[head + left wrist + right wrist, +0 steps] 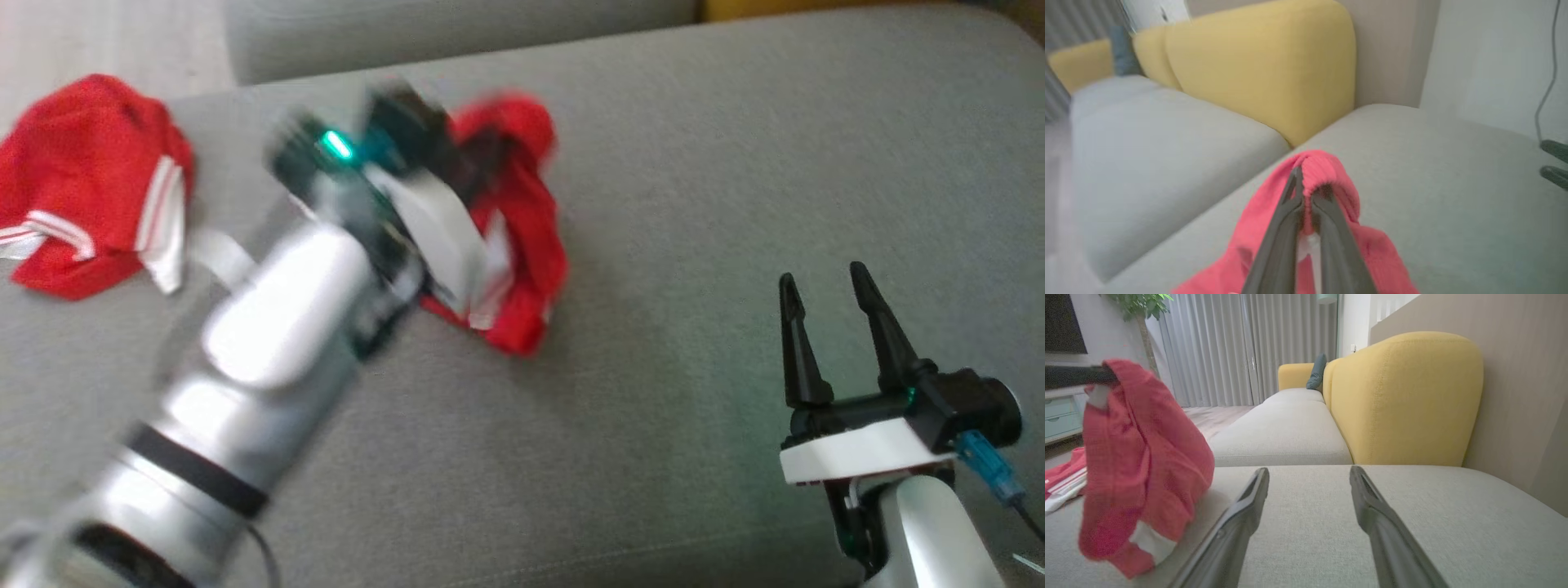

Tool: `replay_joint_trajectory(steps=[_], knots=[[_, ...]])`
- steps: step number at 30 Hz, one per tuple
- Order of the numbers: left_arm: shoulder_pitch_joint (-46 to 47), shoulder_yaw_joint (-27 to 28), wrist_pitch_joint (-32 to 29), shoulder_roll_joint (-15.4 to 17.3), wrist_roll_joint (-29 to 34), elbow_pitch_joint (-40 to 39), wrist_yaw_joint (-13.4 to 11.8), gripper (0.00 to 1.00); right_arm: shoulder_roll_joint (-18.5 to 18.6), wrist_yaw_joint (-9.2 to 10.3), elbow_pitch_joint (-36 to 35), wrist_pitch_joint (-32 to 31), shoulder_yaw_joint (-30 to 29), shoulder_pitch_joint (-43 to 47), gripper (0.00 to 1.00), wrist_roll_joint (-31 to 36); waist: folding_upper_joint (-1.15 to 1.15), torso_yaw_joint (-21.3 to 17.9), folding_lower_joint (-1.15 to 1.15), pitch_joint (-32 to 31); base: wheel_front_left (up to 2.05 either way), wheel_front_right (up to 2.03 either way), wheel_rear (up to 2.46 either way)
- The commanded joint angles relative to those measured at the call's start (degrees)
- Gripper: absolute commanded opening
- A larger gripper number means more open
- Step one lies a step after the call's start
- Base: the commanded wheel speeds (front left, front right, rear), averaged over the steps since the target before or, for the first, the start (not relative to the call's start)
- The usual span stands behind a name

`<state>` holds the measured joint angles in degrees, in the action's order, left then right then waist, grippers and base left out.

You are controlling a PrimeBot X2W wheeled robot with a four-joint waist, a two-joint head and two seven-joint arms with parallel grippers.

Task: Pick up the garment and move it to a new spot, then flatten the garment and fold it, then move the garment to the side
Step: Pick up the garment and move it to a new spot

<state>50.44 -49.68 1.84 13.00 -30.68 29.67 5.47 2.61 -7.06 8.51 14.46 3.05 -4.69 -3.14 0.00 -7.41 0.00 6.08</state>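
A grey fabric sofa seat (735, 163) with a yellow padded backrest (1404, 400) stands in a curtained room. Over its left-centre hangs the crumpled red garment with white trim (531, 245). Its top fold is pinched tight by the left gripper (1308, 183), while the right gripper (822, 273) waits well apart, fingers wide and empty.

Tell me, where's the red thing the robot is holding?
In the head view the held garment hangs left of centre, pinched in the left hand over the grey sofa cushion; a second red garment lies further left.
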Motion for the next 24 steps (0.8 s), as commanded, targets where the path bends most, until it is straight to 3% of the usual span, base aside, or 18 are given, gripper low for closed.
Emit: replay_joint_trajectory(steps=[1, 4, 13, 14, 15, 16, 24], knots=[[0.84, 1.64, 1.27, -0.89, -1.06, -0.27, -0.81, 0.00, 0.27, -0.43, -2.13, 0.54, 1.52, -2.00, 1.00, -0.75, 0.00, -2.49, 0.00, 2.25, 0.00, 0.00, 0.00], [-2.61, 0.74, 3.20, -5.50, -2.55, 3.64, -1.66, 0.00, 0.27, -0.43, -2.20, 0.54, 1.97, -2.57, 1.00, -1.14, 0.00, -4.39, 0.00, 3.54, 0.00, 0.00, 0.00], [-5.25, -2.43, 8.45, -9.92, -4.47, 13.22, -2.40, 0.00, 0.27, -0.43, -2.12, 0.54, 3.61, -3.15, 1.00, -2.14, 0.00, -7.99, 0.00, 5.68, 0.00, 0.00, 0.00], [-5.22, -2.90, 8.95, -10.00, -4.65, 13.82, -2.41, 0.14, 0.27, -0.43, -2.12, 0.54, 3.68, -3.11, 1.00, -2.21, 0.00, -8.09, 0.00, 5.74, 0.00, 0.00, 0.00], [-5.13, -3.36, 9.50, -10.05, -4.80, 14.21, -2.45, 0.47, 0.27, -0.43, -2.10, 0.54, 3.71, -3.04, 1.00, -2.26, 0.00, -8.13, 0.00, 5.77, 0.00, 0.00, 0.00], [-5.10, -3.83, 10.00, -10.07, -5.21, 14.13, -2.53, 1.00, 0.27, -0.43, -2.07, 0.54, 3.67, -2.95, 1.00, -2.28, 0.00, -8.08, 0.00, 5.74, 0.00, 0.00, 0.00], [-5.42, -6.90, 12.38, -10.11, -7.43, 11.90, -4.36, 1.00, 0.27, -0.43, -1.39, 0.54, 2.80, -1.78, 1.00, -1.77, 0.00, -4.61, 0.00, 3.11, 0.00, 0.00, 0.00]])
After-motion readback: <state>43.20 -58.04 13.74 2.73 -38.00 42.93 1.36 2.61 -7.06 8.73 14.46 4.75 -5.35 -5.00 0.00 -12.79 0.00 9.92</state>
